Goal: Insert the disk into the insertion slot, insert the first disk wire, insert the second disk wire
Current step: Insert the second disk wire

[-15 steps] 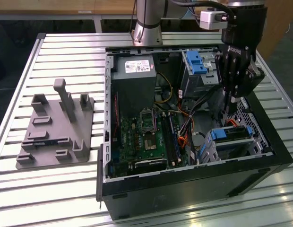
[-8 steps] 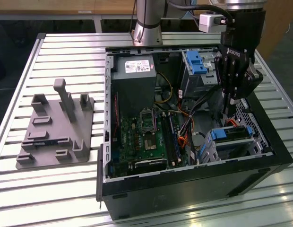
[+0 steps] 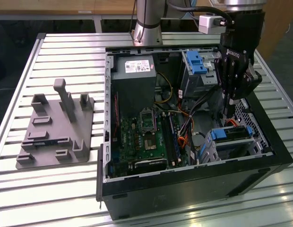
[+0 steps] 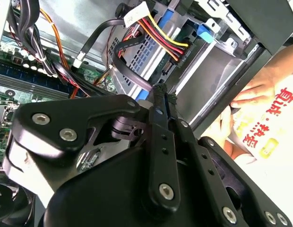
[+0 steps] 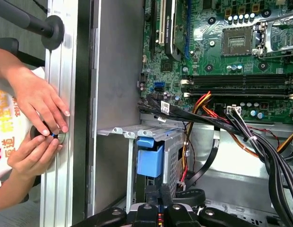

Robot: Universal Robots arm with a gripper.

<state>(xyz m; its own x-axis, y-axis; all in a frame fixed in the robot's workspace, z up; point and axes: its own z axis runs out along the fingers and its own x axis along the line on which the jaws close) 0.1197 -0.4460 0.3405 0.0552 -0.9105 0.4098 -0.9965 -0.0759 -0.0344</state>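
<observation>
Loose cables point(image 5: 210, 158) beside insertion slot point(image 5: 172, 161) — obstacle

The disk point(image 3: 231, 133) is mostly hidden in the insertion slot point(image 3: 236, 150); the first wrist view's edge crops the gripper point(image 5: 158, 190) and a person's arm point(image 5: 7, 61).

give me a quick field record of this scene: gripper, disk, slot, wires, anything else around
gripper: hangs just above the insertion slot, inside the open computer case
disk: blue carrier sits in the slot
wires: red, yellow, black bundle beside the slot; plugged or not, cannot tell
hands: a person's, on the table outside the case
grey fixture: on the table, exterior view's left
</observation>
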